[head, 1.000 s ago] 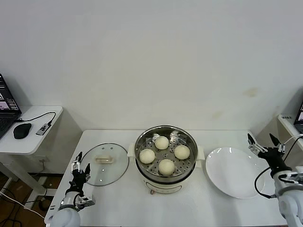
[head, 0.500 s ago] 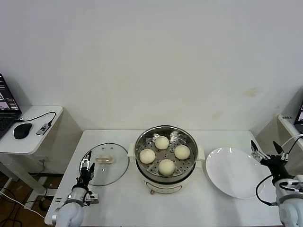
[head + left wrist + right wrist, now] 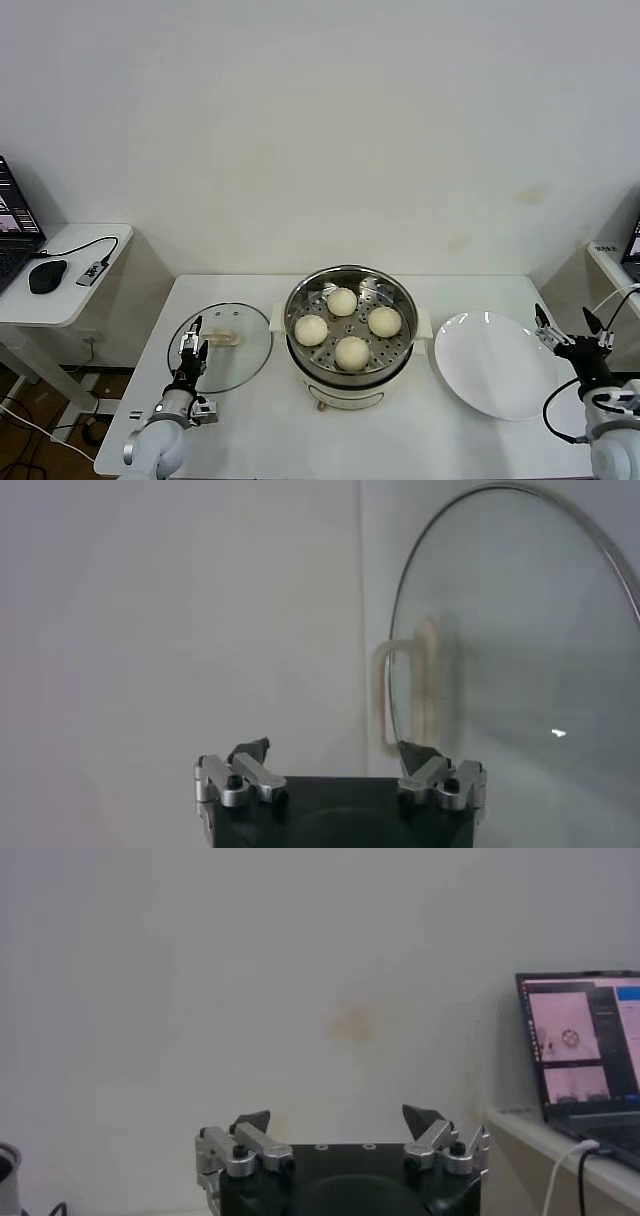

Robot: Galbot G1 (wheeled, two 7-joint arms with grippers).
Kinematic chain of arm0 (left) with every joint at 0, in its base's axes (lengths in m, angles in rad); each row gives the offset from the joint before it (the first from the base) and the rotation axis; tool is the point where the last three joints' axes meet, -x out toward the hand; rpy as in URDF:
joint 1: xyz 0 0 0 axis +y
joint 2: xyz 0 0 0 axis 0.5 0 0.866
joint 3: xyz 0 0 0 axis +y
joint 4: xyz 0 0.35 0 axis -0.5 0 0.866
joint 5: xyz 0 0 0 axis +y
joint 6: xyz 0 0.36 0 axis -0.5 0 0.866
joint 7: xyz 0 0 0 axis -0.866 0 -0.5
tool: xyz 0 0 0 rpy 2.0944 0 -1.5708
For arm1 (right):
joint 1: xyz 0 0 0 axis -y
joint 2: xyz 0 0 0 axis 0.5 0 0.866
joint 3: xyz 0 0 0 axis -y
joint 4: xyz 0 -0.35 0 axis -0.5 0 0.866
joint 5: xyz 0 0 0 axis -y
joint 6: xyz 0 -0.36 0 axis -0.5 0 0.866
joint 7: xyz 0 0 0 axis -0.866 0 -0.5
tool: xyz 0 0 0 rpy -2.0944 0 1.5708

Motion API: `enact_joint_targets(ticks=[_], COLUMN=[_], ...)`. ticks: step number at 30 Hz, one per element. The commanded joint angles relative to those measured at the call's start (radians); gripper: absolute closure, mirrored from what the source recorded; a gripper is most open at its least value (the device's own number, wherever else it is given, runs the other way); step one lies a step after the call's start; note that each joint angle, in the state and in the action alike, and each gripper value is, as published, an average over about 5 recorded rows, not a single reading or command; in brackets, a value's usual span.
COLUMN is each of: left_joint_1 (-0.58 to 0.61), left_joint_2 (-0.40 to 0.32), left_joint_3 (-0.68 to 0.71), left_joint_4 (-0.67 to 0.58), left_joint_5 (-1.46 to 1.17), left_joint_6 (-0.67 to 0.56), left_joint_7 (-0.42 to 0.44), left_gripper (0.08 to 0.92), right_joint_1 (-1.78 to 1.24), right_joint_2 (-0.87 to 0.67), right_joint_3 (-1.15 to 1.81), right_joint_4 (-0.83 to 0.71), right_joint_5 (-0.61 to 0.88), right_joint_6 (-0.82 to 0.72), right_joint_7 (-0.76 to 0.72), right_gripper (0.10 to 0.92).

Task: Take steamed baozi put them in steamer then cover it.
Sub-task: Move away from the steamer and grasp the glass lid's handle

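— Now, what has changed?
— Left end effector (image 3: 192, 343) has advanced from the table's (image 3: 250, 420) left front edge to the cover's (image 3: 222, 346) rim, fingers spread, nothing held. Right end effector (image 3: 576, 335), also spread, has drawn back toward the right edge, beyond the plate (image 3: 492, 365).
— Loading?
— Complete, by appearance: four steamed baozi (image 3: 347, 325) sit in the steamer (image 3: 348, 342), table centre. Only covering remains.

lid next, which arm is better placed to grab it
Left. The left pincer hovers open at the cover's near edge, facing its handle. The right pincer sits beyond the plate, across the steamer.
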Motion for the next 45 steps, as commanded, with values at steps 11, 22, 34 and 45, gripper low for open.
enact_joint_targets(ticks=[11, 22, 34, 45], left_joint_1=[-0.089, -0.144, -0.183, -0.172], left_joint_2=[-0.035, -0.065, -0.087, -0.075], left_joint_3=[0.030, 0.027, 0.025, 0.022], left_joint_4=[0.101, 0.172, 0.250, 0.278], left_joint_5=[-0.004, -0.012, -0.042, -0.066], left_joint_6=[0.042, 0.067, 0.072, 0.041], left_joint_7=[-0.029, -0.073, -0.127, -0.138], left_gripper=[0.177, 0.177, 0.177, 0.370], right_joint_1=[-0.010, -0.004, -0.008, -0.024], right_joint_2=[0.015, 0.020, 0.024, 0.029], right_joint_3=[0.007, 0.004, 0.004, 0.009], right_joint_4=[-0.004, -0.012, -0.015, -0.007], right_joint_5=[-0.007, -0.010, -0.014, -0.018], right_joint_6=[0.006, 0.006, 0.007, 0.010], right_joint_7=[0.001, -0.001, -0.003, -0.006], right_gripper=[0.203, 0.203, 0.203, 0.203])
